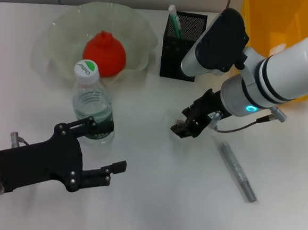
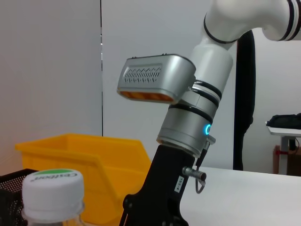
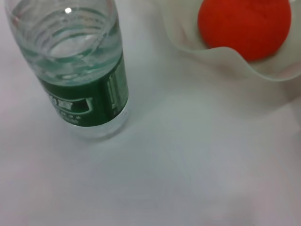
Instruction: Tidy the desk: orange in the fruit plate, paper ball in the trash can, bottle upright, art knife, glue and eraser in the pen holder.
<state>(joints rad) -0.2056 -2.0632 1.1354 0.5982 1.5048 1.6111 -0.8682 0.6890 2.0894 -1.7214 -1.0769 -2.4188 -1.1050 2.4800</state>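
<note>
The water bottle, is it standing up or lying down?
Upright: the bottle stands on its base on the table, white cap on top.

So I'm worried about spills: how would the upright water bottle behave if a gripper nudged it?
The bottle stands tall on a narrow base, so a push near its cap would probably tip it. It looks nearly full, likely giving some steadiness. The cap is on, so spilling seems unlikely. The left gripper is closest.
</note>
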